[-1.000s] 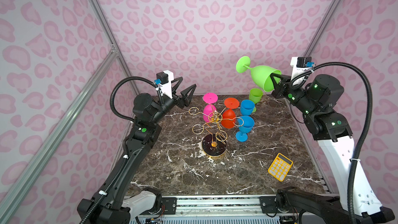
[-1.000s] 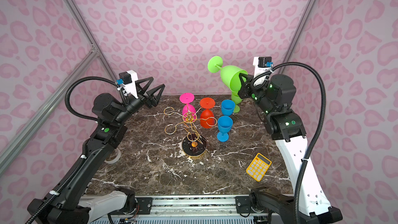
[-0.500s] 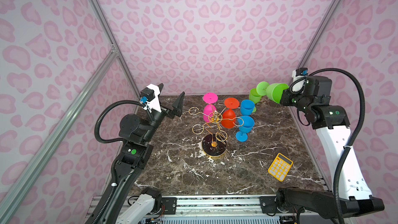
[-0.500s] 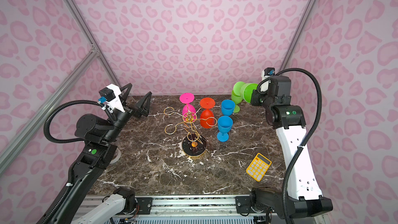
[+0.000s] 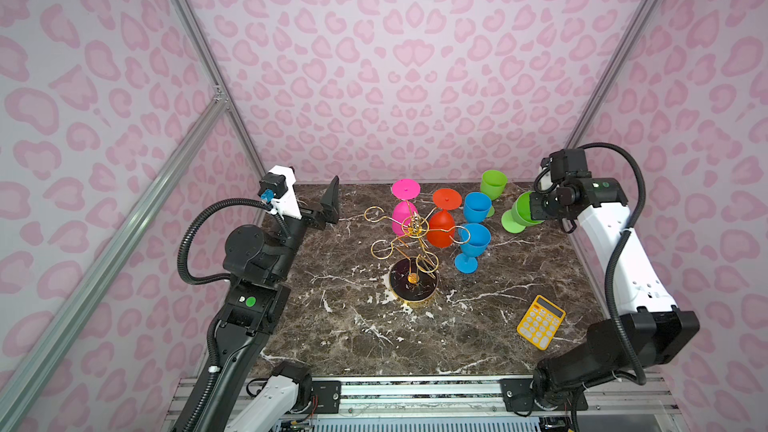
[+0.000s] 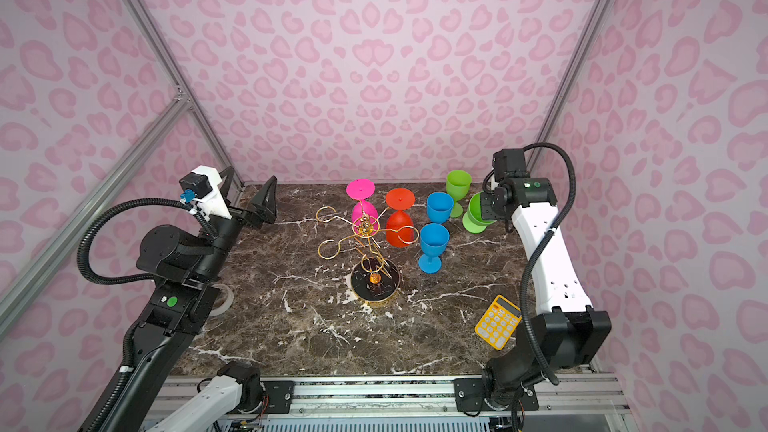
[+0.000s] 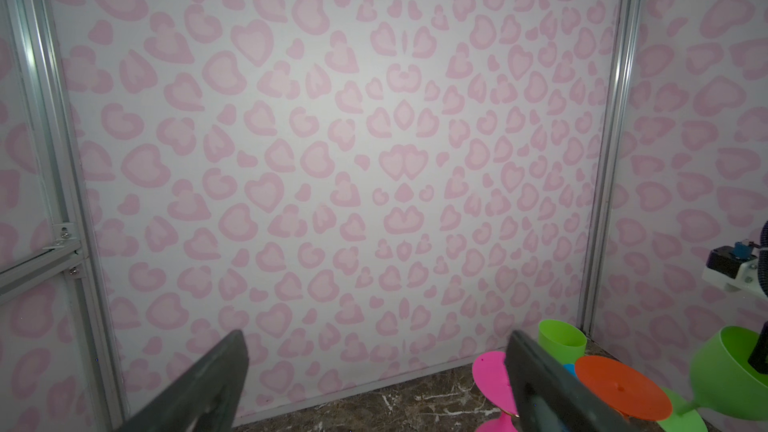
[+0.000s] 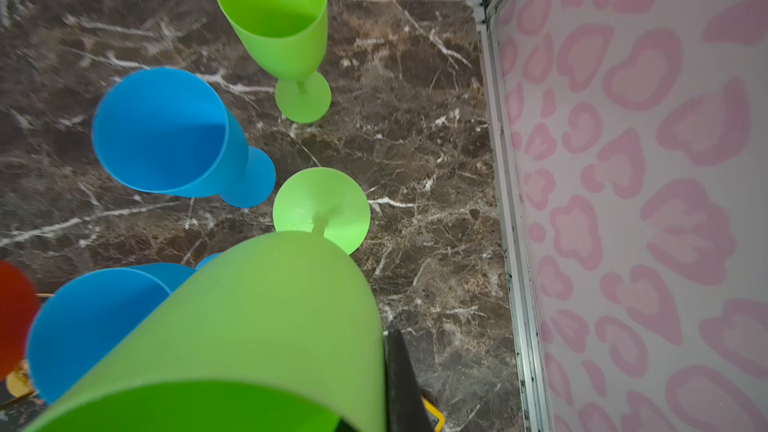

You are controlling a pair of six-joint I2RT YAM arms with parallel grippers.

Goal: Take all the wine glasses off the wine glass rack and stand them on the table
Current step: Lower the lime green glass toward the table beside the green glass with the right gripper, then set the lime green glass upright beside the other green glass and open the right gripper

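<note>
The wine glass rack (image 5: 409, 230) of gold wire stands mid-table on its round black base (image 5: 413, 284). A pink glass (image 5: 403, 211) and a red glass (image 5: 442, 228) hang upside down on it. My right gripper (image 5: 540, 205) is shut on the rim of a green wine glass (image 5: 521, 211), tilted low over the back right of the table. In the right wrist view this green wine glass (image 8: 249, 326) fills the foreground, its foot (image 8: 322, 205) close to the marble. My left gripper (image 6: 249, 193) stands open and empty at the back left, apart from the rack.
Two blue glasses (image 5: 473, 243) (image 5: 477, 205) and another green glass (image 5: 493, 184) stand upright right of the rack. A yellow calculator (image 5: 540, 322) lies front right. A tape roll (image 6: 222, 299) shows under the left arm. Pink patterned walls enclose the table.
The right arm has swung the green wine glass down from high in the air to just above the back-right table. The left arm pulled back left, its jaws opening wider.
</note>
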